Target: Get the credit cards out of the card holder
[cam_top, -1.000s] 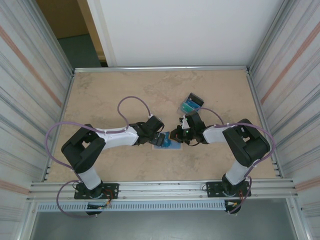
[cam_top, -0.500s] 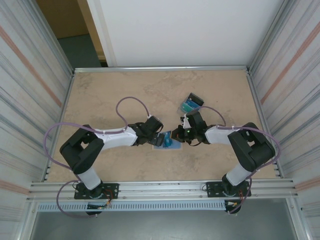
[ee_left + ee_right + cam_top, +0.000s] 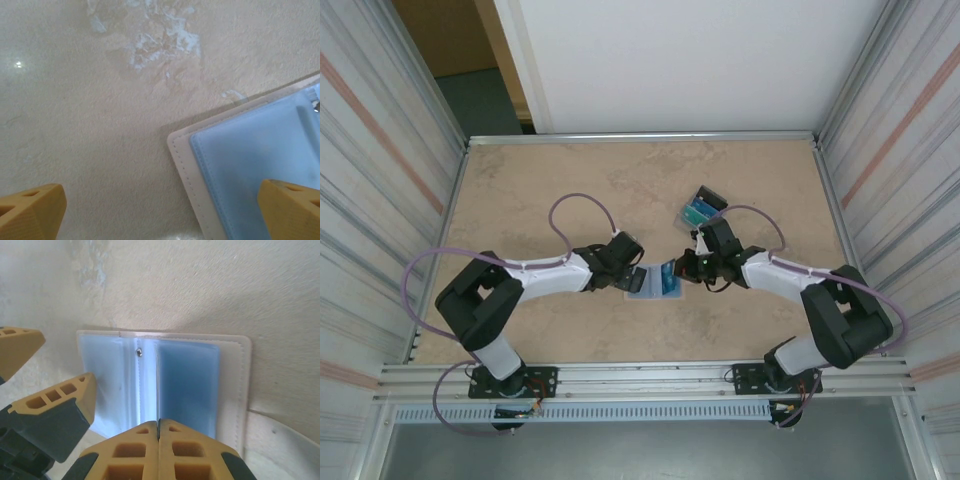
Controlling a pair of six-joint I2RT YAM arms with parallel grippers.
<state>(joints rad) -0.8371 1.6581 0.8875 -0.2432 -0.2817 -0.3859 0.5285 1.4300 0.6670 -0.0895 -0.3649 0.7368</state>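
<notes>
Card holder [image 3: 232, 390]: stitched tan folder with smooth pale blue panels, spread flat mid-worktop. Credit card [image 3: 666, 272]: thin, blue, pinched in the closed right gripper [image 3: 158, 427]. Left gripper [image 3: 160, 210]: spread wide, empty.

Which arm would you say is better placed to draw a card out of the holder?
Right. The right gripper is shut over the open holder, apparently pinching a card edge-on. The left gripper stands open at the holder's edge.
</notes>
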